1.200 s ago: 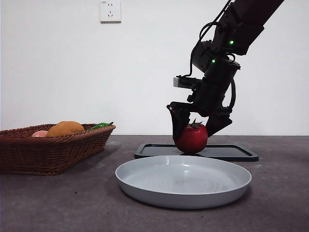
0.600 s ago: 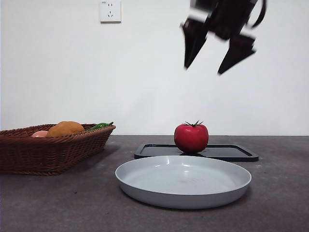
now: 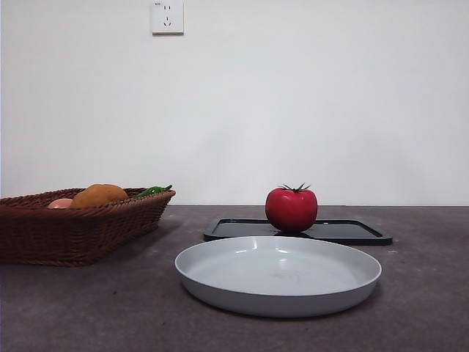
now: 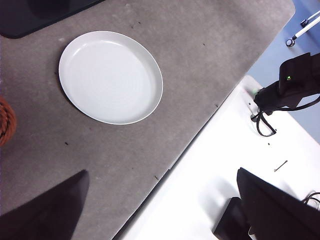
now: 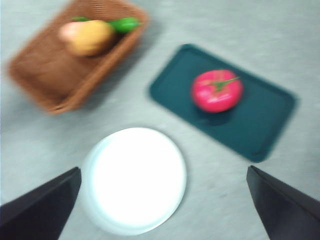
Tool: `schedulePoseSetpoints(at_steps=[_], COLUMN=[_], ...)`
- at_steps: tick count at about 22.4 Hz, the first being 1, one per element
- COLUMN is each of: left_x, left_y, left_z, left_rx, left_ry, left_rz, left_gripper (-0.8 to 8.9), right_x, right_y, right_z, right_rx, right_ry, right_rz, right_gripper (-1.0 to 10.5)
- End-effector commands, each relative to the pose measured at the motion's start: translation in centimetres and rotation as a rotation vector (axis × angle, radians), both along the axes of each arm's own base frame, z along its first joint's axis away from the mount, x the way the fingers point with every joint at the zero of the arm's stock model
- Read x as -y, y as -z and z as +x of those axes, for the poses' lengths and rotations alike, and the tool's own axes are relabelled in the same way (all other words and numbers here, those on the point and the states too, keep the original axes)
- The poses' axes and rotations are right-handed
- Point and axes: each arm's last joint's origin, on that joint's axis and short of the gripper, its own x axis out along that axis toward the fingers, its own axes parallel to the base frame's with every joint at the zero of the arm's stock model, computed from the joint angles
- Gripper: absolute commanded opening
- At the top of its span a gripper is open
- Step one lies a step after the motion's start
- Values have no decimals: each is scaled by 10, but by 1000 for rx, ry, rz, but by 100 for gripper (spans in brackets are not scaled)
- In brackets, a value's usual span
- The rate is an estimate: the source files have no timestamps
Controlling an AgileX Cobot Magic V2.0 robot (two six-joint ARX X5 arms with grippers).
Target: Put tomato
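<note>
right hand (image 5: pixel 162 210) wide open, empty; tomato (image 5: pixel 216 90) on tray (image 5: pixel 260 125)

We see a pale grey plate (image 3: pixel 278 275) nearest on the dark table (image 3: pixel 88 308), a flat black tray (image 3: pixel 344 231) just behind it. To one side, a brown wicker basket (image 3: pixel 73 231) holds an orange-brown fruit (image 3: pixel 99 195), a pink fruit (image 3: pixel 60 203) and something green (image 3: pixel 152 191). A white wall socket (image 3: pixel 167 15) sits high.

I see the front view evenly lit and sharp, with a soft shadow under the plate (image 3: pixel 278 275) on the table; the right wrist view is smeared and overexposed, blurring the tomato (image 5: pixel 217 90)
</note>
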Motion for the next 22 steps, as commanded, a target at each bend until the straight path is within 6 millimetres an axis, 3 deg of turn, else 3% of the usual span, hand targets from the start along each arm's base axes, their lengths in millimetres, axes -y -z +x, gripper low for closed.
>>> schedulePoseSetpoints(at_steps=[1, 6, 10, 13, 22], left_x=[1, 1, 1, 1, 1], left_y=[-4, -4, -4, -4, -4], left_z=[1, 1, 1, 1, 1], left_rx=[17, 18, 17, 17, 16], left_ry=[9, 9, 9, 9, 9], left_rz=[-7, -8, -7, -7, -7], left_gripper=[468, 468, 468, 468, 468], right_x=[5, 22, 32, 36, 37], right_y=[7, 47, 67, 69, 68], right_z=[-26, -80, -105, -114, -116], right_rx=[4, -59, -77, -51, -47], right_ry=[-19, -70, -77, -78, -77], right_rz=[14, 81, 117, 129, 132], right_gripper=[553, 552, 552, 552, 552])
